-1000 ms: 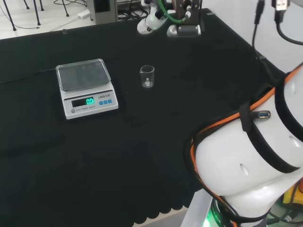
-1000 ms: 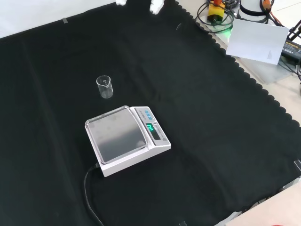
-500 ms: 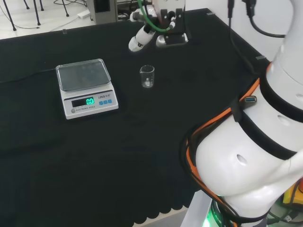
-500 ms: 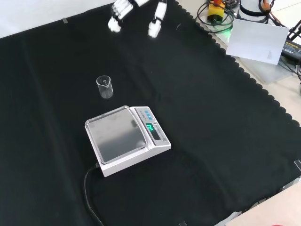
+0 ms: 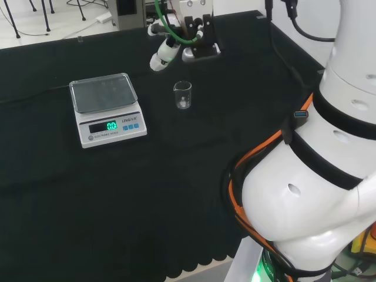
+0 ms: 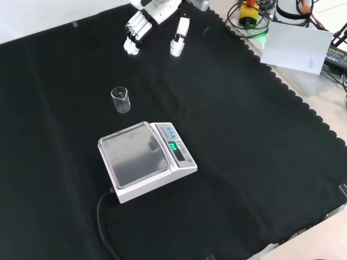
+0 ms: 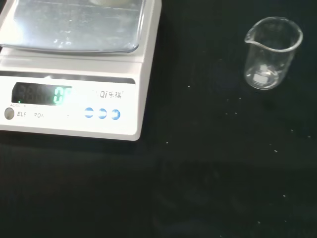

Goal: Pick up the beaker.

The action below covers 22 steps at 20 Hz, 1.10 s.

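Observation:
A small clear glass beaker [image 5: 183,94] stands upright and empty on the black cloth, also seen in the front view [image 6: 121,100] and close up in the wrist view [image 7: 271,53]. The hand [image 6: 145,24] hangs above the cloth beyond the beaker in the front view, well apart from it, fingers bent and side by side, thumb apart. In the head view the hand [image 5: 166,50] is above and behind the beaker. It holds nothing.
A white digital scale [image 5: 107,109] with a lit green display stands left of the beaker in the head view, in front of it in the front view [image 6: 145,160], with a cable trailing off. The arm's white links [image 5: 317,176] stand at the head view's right.
The hand has come down and forward into the front view, nearer the beaker. The arm's links have swung in the head view. Beaker and scale have not moved.

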Motion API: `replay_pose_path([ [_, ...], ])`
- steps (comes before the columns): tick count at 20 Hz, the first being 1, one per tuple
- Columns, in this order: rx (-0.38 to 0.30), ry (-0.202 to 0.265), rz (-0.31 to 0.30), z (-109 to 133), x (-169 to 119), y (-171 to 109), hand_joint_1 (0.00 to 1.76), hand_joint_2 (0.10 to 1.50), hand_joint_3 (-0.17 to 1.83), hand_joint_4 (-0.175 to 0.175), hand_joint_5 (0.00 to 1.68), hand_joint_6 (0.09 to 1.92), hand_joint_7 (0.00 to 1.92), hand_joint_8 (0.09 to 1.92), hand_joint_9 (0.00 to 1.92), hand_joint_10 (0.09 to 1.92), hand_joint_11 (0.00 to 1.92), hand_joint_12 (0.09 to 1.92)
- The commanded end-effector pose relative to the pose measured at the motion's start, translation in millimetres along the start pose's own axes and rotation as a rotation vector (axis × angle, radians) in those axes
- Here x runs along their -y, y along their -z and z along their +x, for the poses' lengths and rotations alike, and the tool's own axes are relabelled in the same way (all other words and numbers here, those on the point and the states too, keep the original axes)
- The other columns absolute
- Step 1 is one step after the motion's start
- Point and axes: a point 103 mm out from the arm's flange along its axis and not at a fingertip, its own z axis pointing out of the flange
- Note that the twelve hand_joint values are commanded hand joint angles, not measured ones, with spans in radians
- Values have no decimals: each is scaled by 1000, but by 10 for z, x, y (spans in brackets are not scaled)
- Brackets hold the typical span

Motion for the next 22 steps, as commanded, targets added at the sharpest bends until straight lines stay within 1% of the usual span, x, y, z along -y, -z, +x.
replay_pose_path([
  [1,-63,-46,66,-332,-502,-242,834,1040,-175,-27,216,87,0,496,108,884,84,1465],
  [7,-47,-99,57,-572,-568,-242,857,1057,-175,-39,280,87,0,630,174,886,127,1447],
  [10,-26,-121,78,-661,-626,-269,867,1049,-175,-41,291,87,0,653,185,884,138,1444],
  [12,-24,-138,99,-716,-675,-296,873,1032,-175,-40,279,87,0,641,174,881,140,1442],
  [16,-20,-160,122,-800,-750,-336,876,1016,-175,-39,265,87,0,615,156,880,136,1441],
  [19,0,-169,150,-814,-806,-370,871,997,-175,-30,213,87,0,523,120,881,123,1446],
  [22,5,-172,163,-816,-877,-412,863,979,-175,-22,176,87,0,439,84,883,111,1456],
])
